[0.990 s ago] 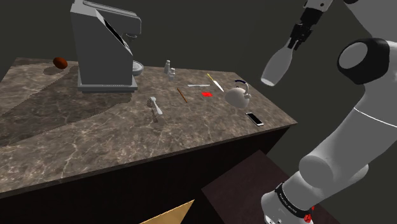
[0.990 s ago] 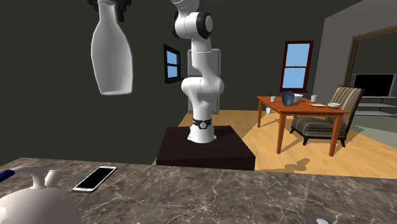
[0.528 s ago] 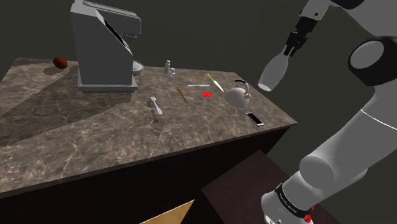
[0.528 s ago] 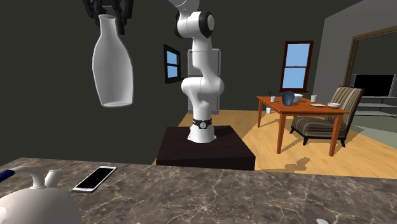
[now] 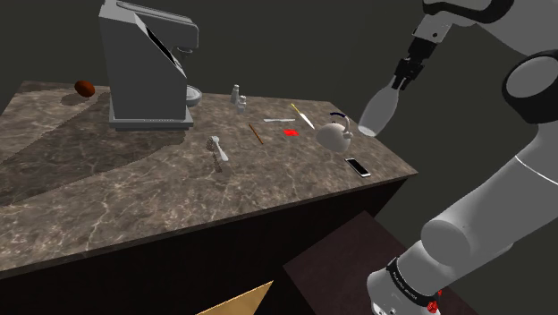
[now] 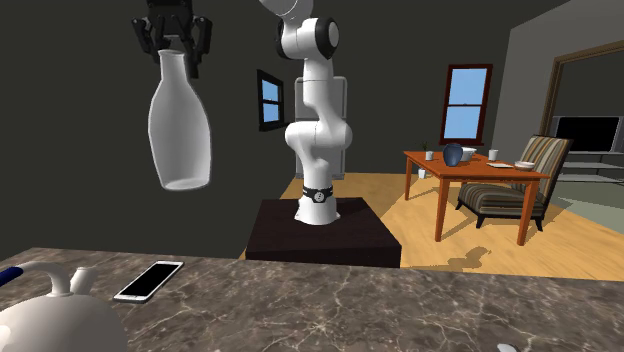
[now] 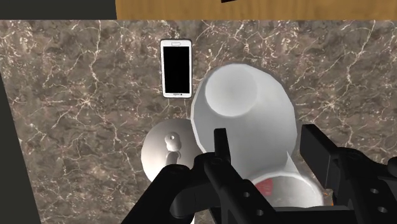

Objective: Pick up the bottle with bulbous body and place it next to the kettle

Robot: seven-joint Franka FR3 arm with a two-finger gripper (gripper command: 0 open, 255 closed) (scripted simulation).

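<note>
Bottle [image 6: 180,130] clasped by fingers [image 7: 318,145], aloft near kettle [image 5: 333,137]

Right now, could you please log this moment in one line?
claw shut on bottle | bottle in air | kettle, phone on counter

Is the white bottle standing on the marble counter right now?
No, the white bottle hangs in the air, clasped at its neck by the black fingers, clear above the marble counter.

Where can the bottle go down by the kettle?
Bare counter runs beside the kettle and phone, out to the edge. Crowded: left of the kettle in the shoulder view, around the red piece and thin sticks.
</note>
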